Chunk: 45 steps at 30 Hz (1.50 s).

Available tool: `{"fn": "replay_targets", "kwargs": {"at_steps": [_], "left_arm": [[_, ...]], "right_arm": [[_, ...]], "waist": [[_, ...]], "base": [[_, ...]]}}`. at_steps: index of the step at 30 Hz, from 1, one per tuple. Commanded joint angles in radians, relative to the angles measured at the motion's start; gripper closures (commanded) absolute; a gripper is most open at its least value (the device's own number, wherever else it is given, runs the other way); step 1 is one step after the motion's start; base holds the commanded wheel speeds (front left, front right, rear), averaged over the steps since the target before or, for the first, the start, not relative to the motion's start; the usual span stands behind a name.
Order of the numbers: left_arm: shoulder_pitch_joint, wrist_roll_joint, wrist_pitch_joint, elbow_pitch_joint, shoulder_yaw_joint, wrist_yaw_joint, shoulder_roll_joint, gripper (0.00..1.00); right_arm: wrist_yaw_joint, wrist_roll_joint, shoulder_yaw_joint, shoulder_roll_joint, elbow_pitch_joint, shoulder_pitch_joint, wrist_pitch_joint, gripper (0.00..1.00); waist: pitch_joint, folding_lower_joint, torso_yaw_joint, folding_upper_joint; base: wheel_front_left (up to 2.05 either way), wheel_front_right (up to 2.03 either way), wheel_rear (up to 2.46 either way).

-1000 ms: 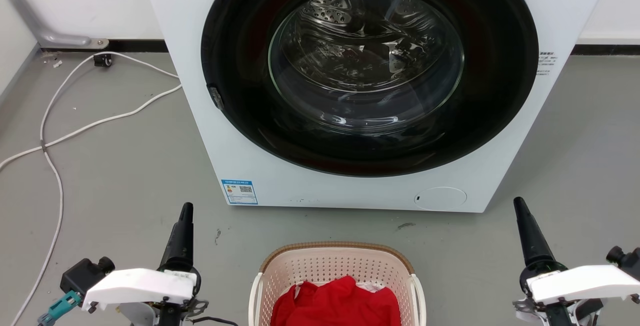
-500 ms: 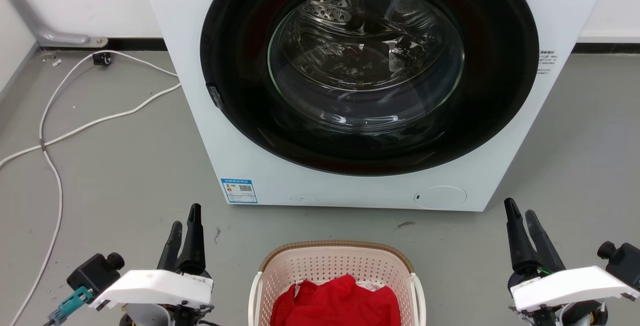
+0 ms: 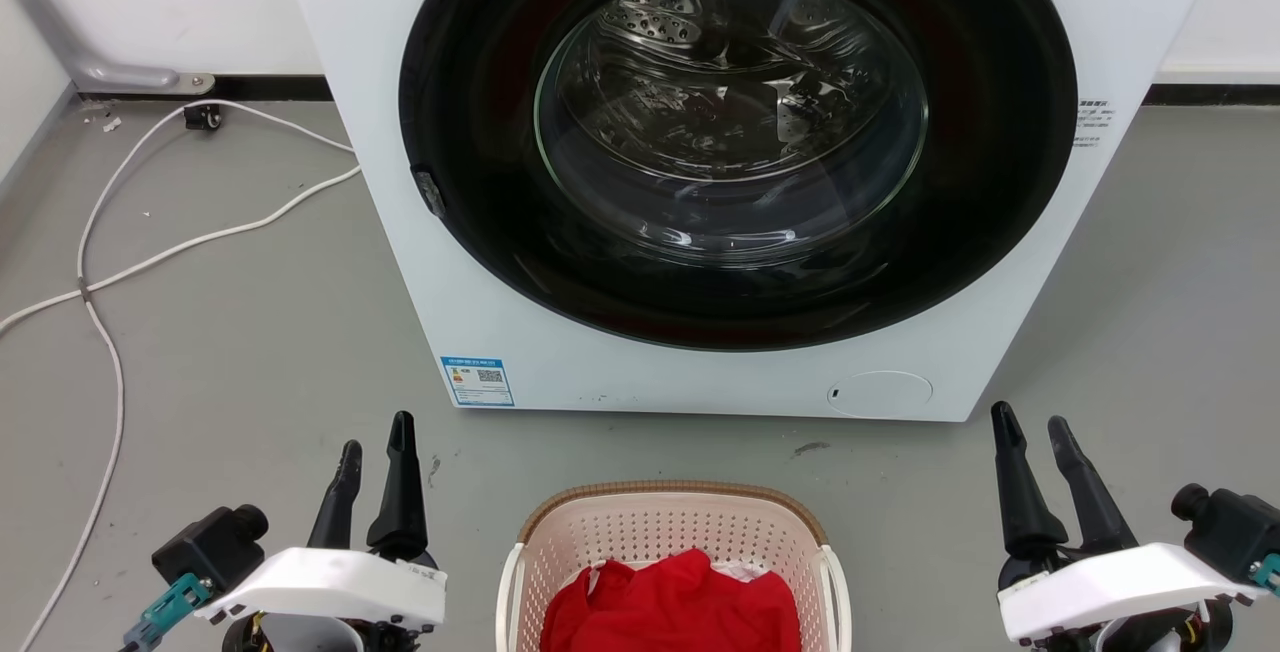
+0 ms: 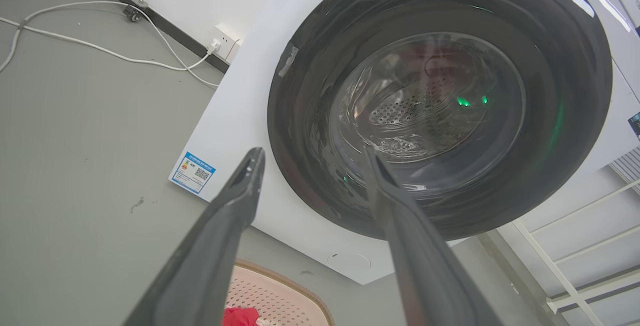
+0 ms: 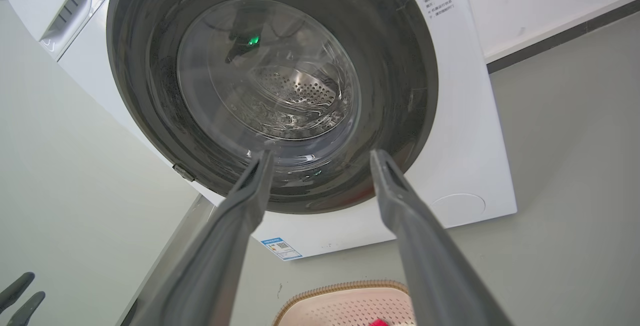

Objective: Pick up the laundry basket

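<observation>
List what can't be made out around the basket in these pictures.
- Laundry basket: near half cut off by the head view's bottom edge.
- Its floor: hidden under the red cloth, head view.
- Blue sticker on the washing machine: print too small to read, head view.

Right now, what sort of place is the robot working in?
Most likely a laundry area, or a room set up as one. A front-loading washing machine with its door shut stands against a white wall, and a laundry basket holding red clothing sits on the bare grey floor before it.
</observation>
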Motion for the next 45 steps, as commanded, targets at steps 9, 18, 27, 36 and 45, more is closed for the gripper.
{"fn": "replay_targets", "kwargs": {"at_steps": [9, 18, 27, 36, 45], "left_arm": [[0.008, 0.115, -0.034, -0.018, -0.016, 0.009, 0.002, 0.0], [0.018, 0.201, -0.056, -0.022, -0.027, 0.016, 0.002, 0.0], [0.029, 0.286, -0.079, -0.019, -0.034, 0.017, 0.003, 0.0], [0.036, 0.353, -0.097, -0.018, -0.044, 0.02, 0.003, 0.0], [0.043, 0.42, -0.116, -0.016, -0.052, 0.027, 0.003, 0.0]], "right_arm": [[0.0, -0.133, 0.014, -0.003, -0.029, 0.014, -0.033, 0.0], [0.0, -0.233, 0.024, -0.003, -0.039, 0.027, -0.057, 0.0], [0.0, -0.328, 0.033, -0.003, -0.046, 0.042, -0.078, 0.0], [0.0, -0.413, 0.034, -0.004, -0.044, 0.051, -0.096, 0.0], [0.0, -0.5, 0.039, -0.004, -0.039, 0.06, -0.114, 0.0]], "waist": [[-0.001, 0.0, -0.001, 0.0], [-0.002, 0.0, -0.001, 0.0], [-0.002, 0.0, -0.002, 0.0], [-0.001, 0.0, -0.002, 0.0], [-0.001, 0.0, -0.002, 0.0]], "base": [[0.0, 0.0, 0.0], [0.0, 0.0, 0.0], [0.0, 0.0, 0.0], [0.0, 0.0, 0.0], [0.0, 0.0, 0.0]]}}
